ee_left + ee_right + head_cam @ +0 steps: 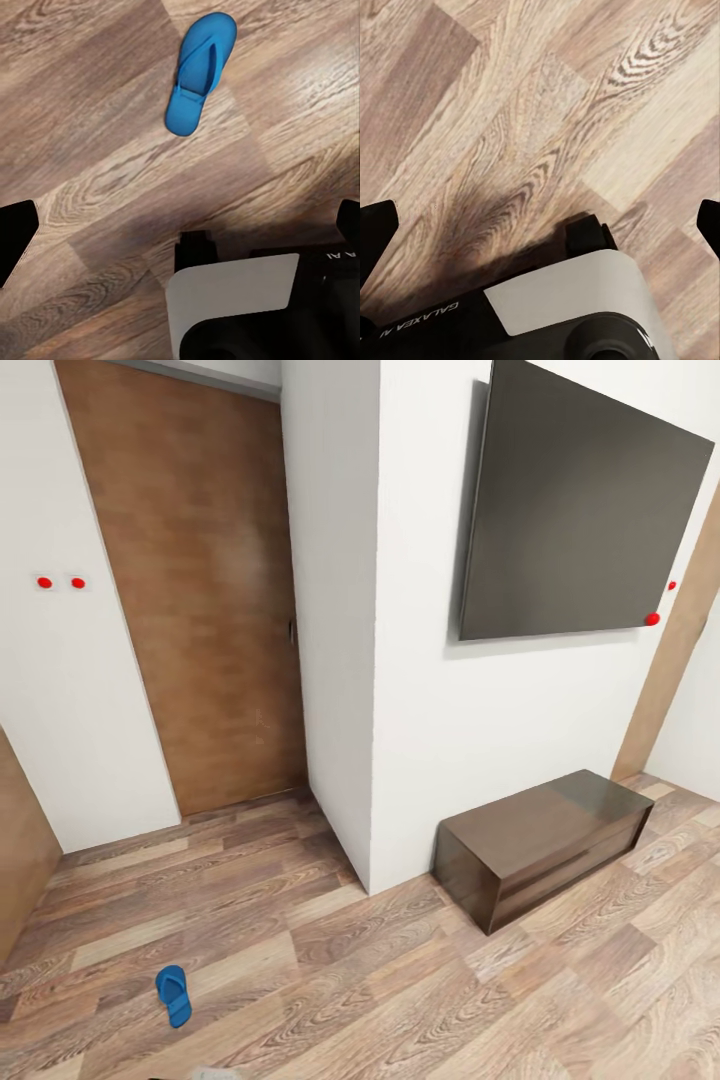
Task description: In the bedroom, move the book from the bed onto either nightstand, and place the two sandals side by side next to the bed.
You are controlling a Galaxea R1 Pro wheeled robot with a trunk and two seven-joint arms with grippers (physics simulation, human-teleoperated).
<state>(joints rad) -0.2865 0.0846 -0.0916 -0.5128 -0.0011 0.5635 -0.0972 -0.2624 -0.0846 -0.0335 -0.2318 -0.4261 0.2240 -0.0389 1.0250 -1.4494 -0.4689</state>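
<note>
left tool [180, 225] spread, right tool [540, 225] spread

A home: wall-mounted television [580, 510], low wooden bench [545, 845], wooden door [195, 580], plank floor [400, 990].

Lighting was bright, even and diffuse, with no visible source. The wooden floor [400, 980] carried soft shadows beside the robot base [562, 300]; the bench [545, 845] top showed a faint sheen. Head-view verticals leaned outward at the edges. The wood grain looked slightly soft.
</note>
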